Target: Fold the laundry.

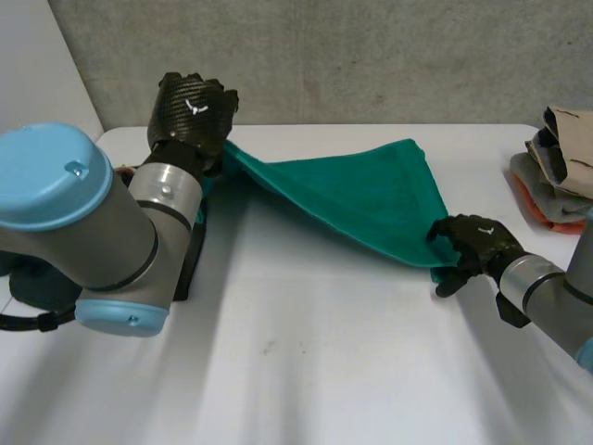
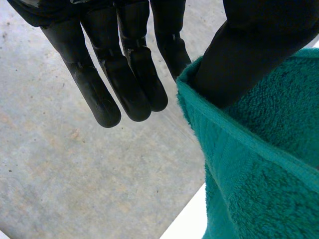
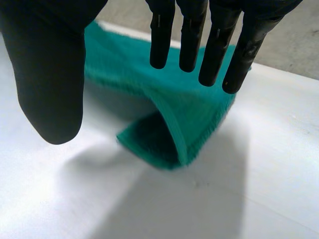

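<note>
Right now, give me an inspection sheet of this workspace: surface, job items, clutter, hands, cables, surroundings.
surface: white table, flat.
job's things: green towel, one corner lifted, the opposite one on the table; pile of cloths at the table's right edge.
clutter: nothing seen.
left hand: raised, thumb and nearest finger pinching the towel's corner, other fingers straight.
right hand: open, straight fingers over the towel's folded corner.
cables: nothing seen near the towel.
surroundings: grey wall behind the table.
</note>
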`<state>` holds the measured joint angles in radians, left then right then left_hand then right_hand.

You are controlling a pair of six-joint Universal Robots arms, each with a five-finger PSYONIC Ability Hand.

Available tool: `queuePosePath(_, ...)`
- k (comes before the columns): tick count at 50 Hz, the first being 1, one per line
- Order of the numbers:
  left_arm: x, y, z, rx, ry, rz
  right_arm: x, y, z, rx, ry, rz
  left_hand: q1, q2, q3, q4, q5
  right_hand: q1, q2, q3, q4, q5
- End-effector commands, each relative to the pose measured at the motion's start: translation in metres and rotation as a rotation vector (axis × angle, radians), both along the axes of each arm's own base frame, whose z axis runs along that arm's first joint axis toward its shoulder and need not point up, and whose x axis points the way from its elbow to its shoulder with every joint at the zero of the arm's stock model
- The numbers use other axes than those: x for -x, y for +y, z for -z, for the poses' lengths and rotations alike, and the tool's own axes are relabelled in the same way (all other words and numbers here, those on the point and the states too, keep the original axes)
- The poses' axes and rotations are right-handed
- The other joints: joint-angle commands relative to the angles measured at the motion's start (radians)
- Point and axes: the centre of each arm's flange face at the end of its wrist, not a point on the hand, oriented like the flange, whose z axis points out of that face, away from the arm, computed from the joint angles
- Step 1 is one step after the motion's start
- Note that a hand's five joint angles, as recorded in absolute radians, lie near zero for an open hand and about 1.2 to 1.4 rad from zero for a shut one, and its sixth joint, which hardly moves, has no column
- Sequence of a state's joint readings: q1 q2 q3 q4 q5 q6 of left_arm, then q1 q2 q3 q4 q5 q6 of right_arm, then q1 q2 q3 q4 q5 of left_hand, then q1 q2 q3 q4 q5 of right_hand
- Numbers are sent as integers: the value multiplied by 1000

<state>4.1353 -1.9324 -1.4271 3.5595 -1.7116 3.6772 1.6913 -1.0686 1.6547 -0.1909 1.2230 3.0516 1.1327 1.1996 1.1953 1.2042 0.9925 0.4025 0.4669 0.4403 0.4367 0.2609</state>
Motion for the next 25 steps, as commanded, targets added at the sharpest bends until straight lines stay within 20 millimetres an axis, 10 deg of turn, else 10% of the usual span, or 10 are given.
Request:
queuePosePath(1, 2, -5, -13, 23, 22, -1, -1, -20, 26, 43, 156, -31, 264, 197, 201, 192, 229, 205, 140, 167, 171, 172)
queuePosePath(11, 1, -4, -13, 14, 22, -3, -1, -57, 20, 134, 142, 37, 264, 197, 201, 192, 229, 992, 928, 955, 958, 959)
queuePosePath(25, -23, 5, -7, -72, 5, -36, 1, -63, -9, 183, 85, 54, 264, 197, 201, 192, 229, 994, 929, 956, 960, 961)
